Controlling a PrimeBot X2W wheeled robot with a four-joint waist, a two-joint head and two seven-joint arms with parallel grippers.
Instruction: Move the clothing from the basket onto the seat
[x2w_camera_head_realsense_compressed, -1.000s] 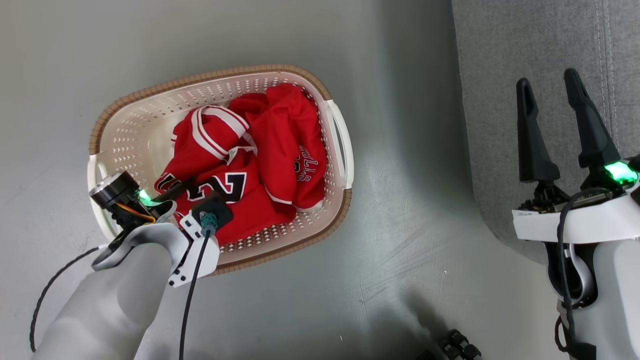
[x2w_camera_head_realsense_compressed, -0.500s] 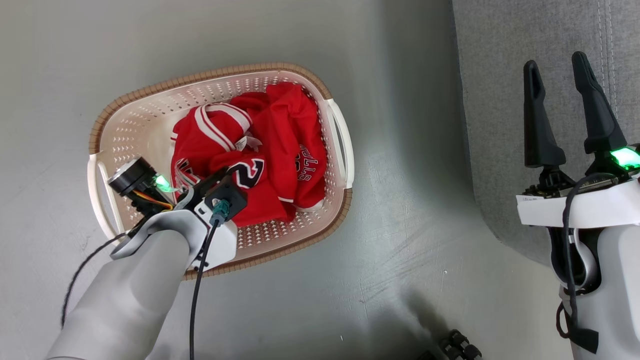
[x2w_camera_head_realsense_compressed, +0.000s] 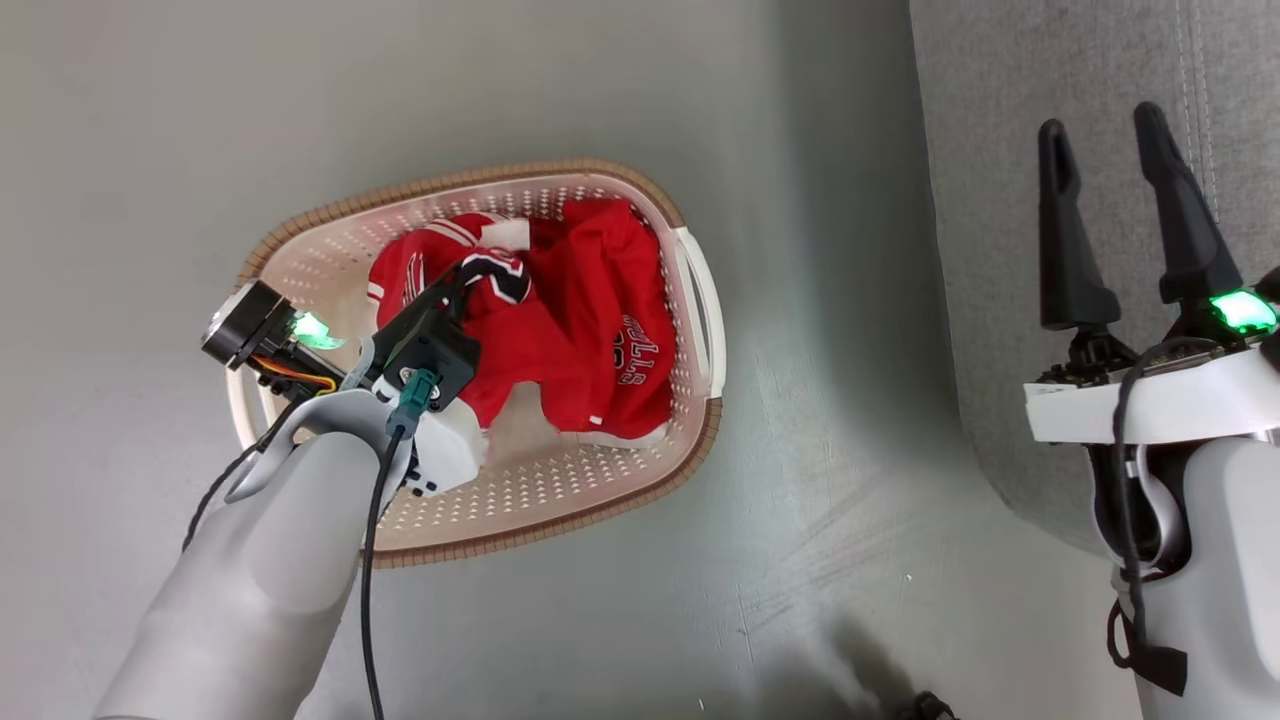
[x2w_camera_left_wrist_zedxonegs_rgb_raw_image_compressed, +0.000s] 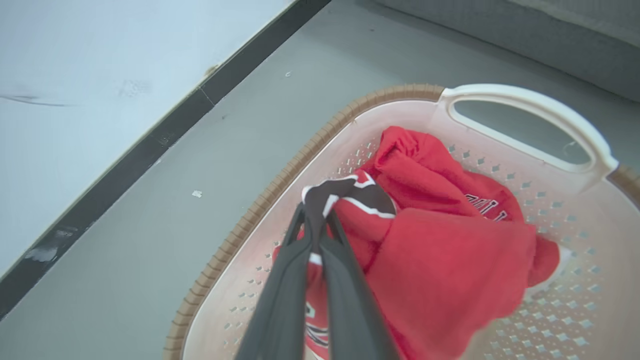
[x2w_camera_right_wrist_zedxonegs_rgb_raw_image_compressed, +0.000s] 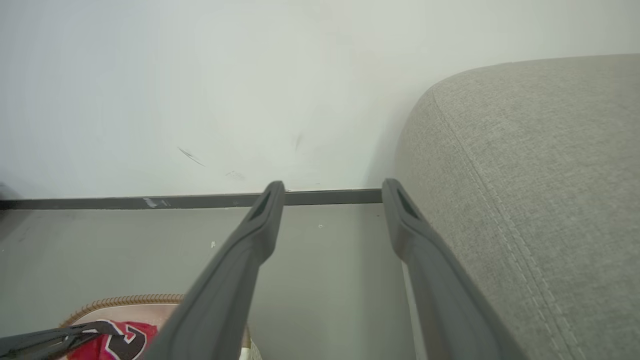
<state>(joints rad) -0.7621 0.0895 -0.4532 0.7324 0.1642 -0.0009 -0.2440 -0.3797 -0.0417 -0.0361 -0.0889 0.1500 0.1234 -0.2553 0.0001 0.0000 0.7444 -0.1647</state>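
Though left gripper (x2w_camera_left_wrist_zedxonegs_rgb_raw_image_compressed: 314, 202) jaws clenched on jersey (x2w_camera_head_realsense_compressed: 515, 340) numeral, nothing delivered: jersey and shorts (x2w_camera_head_realsense_compressed: 625, 300), just beyond those jaws, both inside basket (x2w_camera_head_realsense_compressed: 560, 520). At right gripper (x2w_camera_head_realsense_compressed: 1098, 117): jaws spread, empty, seat (x2w_camera_head_realsense_compressed: 1000, 150) alongside. Both garments left to carry.

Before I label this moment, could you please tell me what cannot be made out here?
Jersey numerals: crumpled in the shut left gripper, left wrist view.
Shorts lettering: partly folded under, head view.
Basket, near wall: behind the left forearm, head view.
Seat: cut off at the edge, head view.
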